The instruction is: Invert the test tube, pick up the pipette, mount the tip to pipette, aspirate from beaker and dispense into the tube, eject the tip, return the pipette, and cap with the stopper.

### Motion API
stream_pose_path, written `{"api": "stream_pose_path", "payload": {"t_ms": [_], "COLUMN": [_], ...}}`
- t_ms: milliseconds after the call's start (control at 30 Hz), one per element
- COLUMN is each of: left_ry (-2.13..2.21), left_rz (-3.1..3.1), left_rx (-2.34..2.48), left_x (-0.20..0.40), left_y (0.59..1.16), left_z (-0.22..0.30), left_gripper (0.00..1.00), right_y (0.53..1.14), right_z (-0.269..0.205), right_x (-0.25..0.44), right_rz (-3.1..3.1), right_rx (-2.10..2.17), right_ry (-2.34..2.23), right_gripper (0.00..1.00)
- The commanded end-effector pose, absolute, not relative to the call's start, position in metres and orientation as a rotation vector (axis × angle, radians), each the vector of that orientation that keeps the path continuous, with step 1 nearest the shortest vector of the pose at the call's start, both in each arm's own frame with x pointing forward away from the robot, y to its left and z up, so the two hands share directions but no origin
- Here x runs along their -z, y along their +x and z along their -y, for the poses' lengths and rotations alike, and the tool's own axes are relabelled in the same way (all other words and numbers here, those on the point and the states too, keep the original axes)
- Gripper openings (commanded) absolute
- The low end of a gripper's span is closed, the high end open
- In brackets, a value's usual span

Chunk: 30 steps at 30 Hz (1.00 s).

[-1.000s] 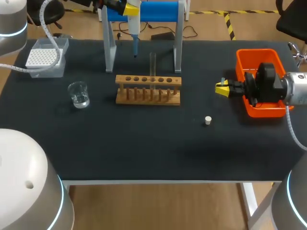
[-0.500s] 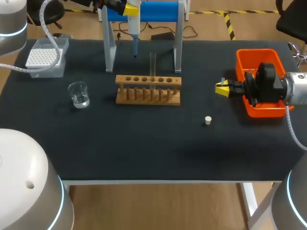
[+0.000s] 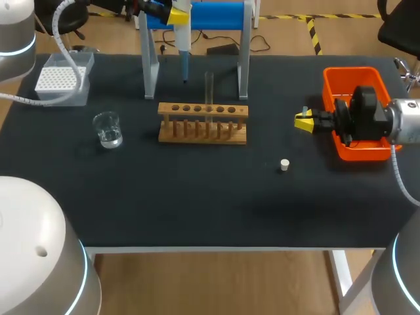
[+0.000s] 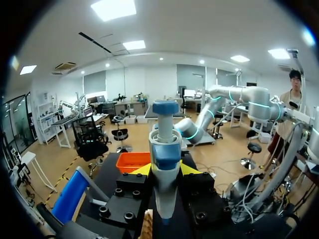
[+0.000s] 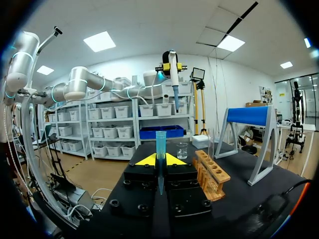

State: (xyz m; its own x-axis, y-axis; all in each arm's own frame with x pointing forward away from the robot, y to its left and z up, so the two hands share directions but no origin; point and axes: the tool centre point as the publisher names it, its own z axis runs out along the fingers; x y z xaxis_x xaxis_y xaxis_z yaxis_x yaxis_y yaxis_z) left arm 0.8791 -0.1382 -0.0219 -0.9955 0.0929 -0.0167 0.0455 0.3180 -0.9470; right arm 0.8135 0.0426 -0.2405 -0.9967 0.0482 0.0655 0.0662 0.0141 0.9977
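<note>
At the back of the table, next to the blue-topped stand [image 3: 223, 14], my left gripper [image 3: 178, 13] is shut on the white pipette [image 3: 184, 46], whose blue end points down. In the left wrist view the pipette [image 4: 165, 164] stands upright between the yellow fingers. My right gripper [image 3: 304, 121] hovers left of the orange bin [image 3: 348, 77], shut on a light blue pipette tip [image 5: 160, 149]. A clear test tube [image 3: 209, 86] stands upright in the wooden rack [image 3: 203, 123]. The glass beaker [image 3: 107, 129] sits to the left of the rack. The small white stopper [image 3: 285, 165] lies in front of my right gripper.
A clear box of pipette tips [image 3: 62, 79] stands at the back left. The stand's grey legs [image 3: 151, 72] flank the space behind the rack. Dark table surface [image 3: 197, 197] stretches in front of the rack up to the near edge.
My left arm has shifted very slightly while holding the pipette. My right arm and the things on the table have stayed in place.
</note>
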Motion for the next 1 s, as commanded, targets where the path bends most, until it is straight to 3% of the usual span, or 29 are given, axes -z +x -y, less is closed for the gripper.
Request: {"api": "stream_pose_path", "payload": {"t_ms": [33, 1000], "left_ry": [-0.117, -0.127], "left_rz": [2.513, 2.483], "left_rx": [-1.829, -1.821], "left_x": [0.024, 0.021], "left_y": [0.869, 0.857], "left_z": [0.137, 0.136], "left_gripper": [0.00, 0.00], "right_y": [0.813, 0.813], "right_z": [-0.043, -0.043], "right_x": [0.241, 0.241], "right_rz": [2.230, 2.230], "right_rx": [2.194, 2.194], "right_ry": [-0.127, -0.127], "right_gripper": [0.00, 0.00]}}
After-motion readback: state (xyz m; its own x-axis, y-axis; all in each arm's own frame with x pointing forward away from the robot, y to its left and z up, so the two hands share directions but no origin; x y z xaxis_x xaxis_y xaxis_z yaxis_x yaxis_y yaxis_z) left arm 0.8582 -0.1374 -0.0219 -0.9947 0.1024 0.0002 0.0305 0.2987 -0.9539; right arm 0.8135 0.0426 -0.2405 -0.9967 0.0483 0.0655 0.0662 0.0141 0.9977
